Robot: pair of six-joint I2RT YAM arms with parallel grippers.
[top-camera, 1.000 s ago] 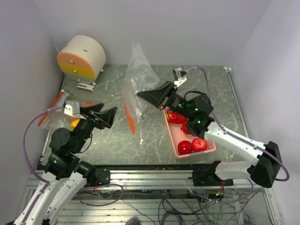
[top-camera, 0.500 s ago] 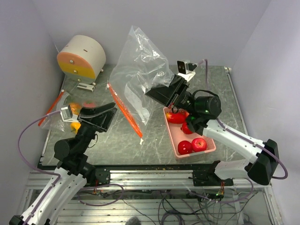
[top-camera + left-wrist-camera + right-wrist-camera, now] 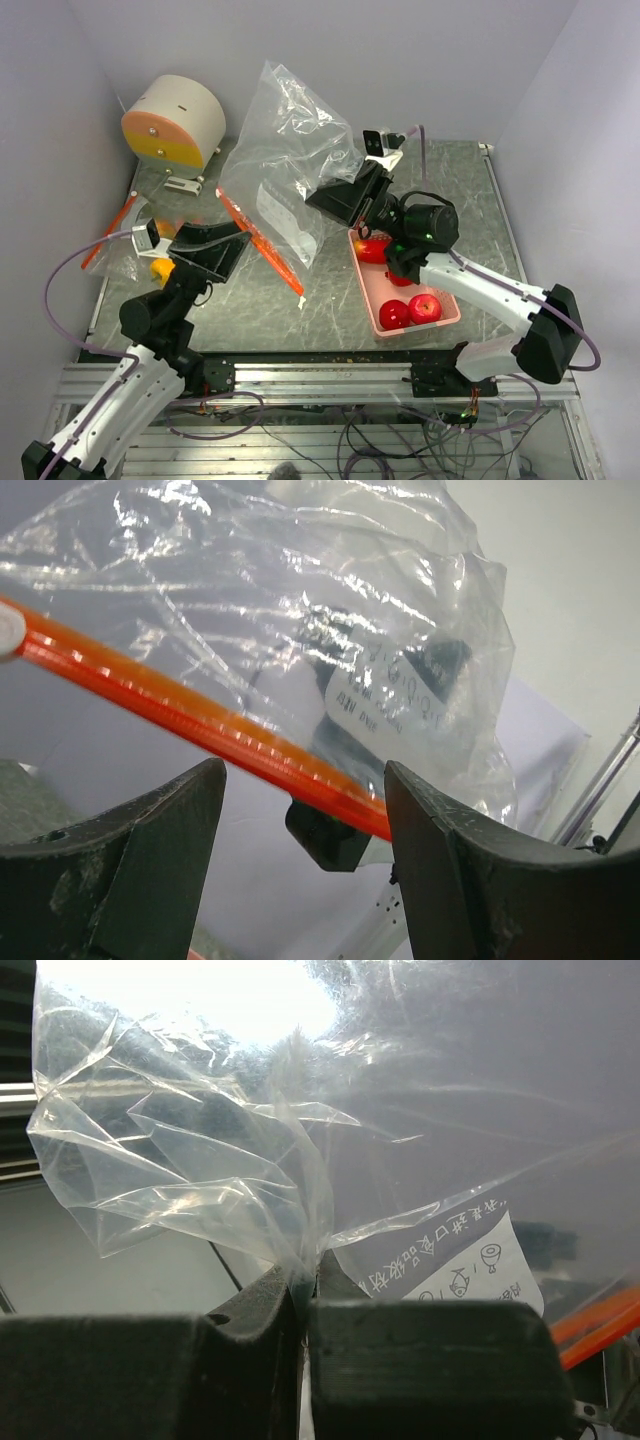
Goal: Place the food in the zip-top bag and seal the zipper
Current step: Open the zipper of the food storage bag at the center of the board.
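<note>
Top external view: right gripper (image 3: 315, 196) holds the bag (image 3: 285, 130) aloft, jaws pinched shut on its plastic. Left gripper (image 3: 232, 240) stands wide open and empty, near the orange zipper (image 3: 262, 240). White label (image 3: 465, 1260) carries reversed Chinese print, not legible. Apples (image 3: 424, 307) lie in the pink basket (image 3: 372, 292), outside the bag.

Illegible print on white label (image 3: 462, 1262) of zip-top bag (image 3: 180, 1160)

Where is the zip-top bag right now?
In the top view the zip-top bag hangs over the table, pinched by the right tool, left of the pink basket; its orange zipper slants toward the left tool.
</note>
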